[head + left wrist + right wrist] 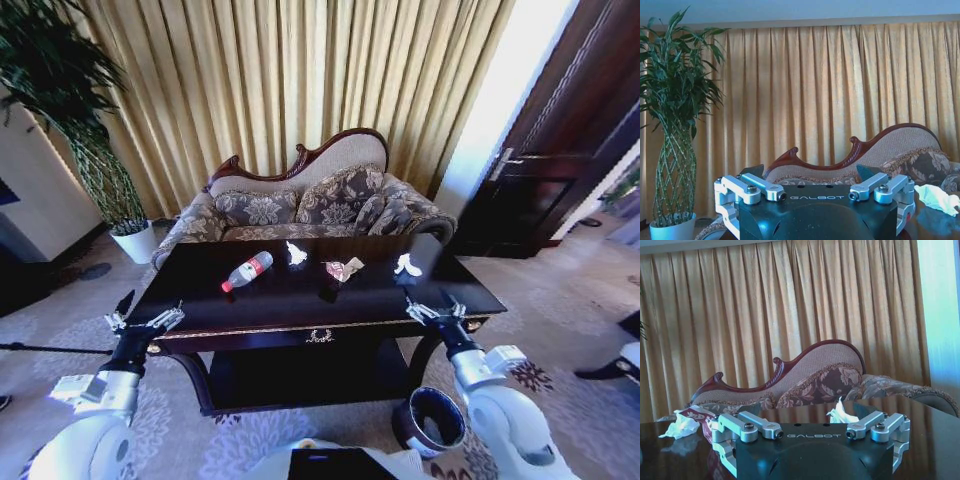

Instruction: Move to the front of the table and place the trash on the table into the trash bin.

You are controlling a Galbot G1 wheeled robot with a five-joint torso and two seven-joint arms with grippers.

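I'm parked at the table [200, 300] front w/ both tools spread apart & empty, so I'd reach the right tool [437, 311] straight fwd, low approach, for the nearest tissue [407, 265] just beyond it, left tool [147, 322] idle at the near-left corner, bottle [247, 271] mid-table, bin [431, 420] on floor by right arm.

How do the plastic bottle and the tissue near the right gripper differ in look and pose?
The bottle is long, clear, red-capped and labelled, lying on its side; the tissue is a small white crumpled lump. The bottle lies toward the left of the table, the tissue toward its right. Both rest on the tabletop, ungripped.
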